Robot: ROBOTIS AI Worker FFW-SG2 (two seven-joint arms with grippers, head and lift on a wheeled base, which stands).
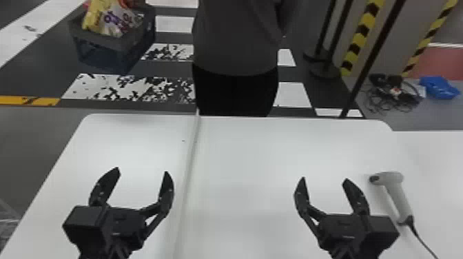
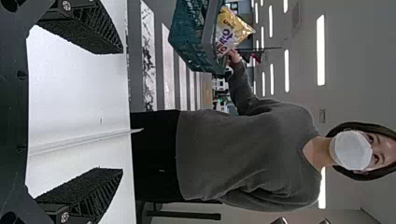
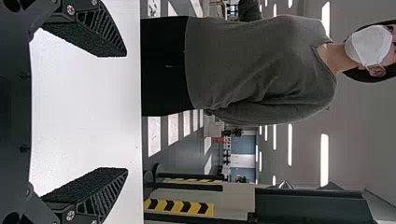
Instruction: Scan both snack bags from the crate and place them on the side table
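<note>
Left gripper (image 1: 142, 170): black, two flat fingers spread wide, nothing between them, over the left part of the white tabletop (image 1: 248, 148). Right gripper (image 1: 325, 179): likewise wide open and without a hold, over the right part.

Just outside the right gripper, a pale grey handheld scanner (image 1: 398, 194) lies on white surface, its dark cable (image 1: 421, 237) running toward the near edge. Further right, a second white surface (image 1: 441, 155), probably the side table.

Beyond the far left corner, off the tabletop: a blue-green plastic crate (image 2: 187, 42), a person's hand (image 2: 233, 57) at its rim. In it, a yellow-and-white snack bag (image 1: 103, 20). Red behind that may be the second; cannot tell.

Progress, my reading: the very start. Scanner unheld, one bag plainly in the crate; likely both scans and both placings remain. The crate probably has to come within reach first.

Room: between grippers and far edge there seems width enough to set the crate down. A thin raised seam (image 1: 190, 165) runs from far edge toward near, just inside the left gripper; a low bag could catch on it. The right gripper has little side room before the scanner; a careless outward swing could knock it.
</note>
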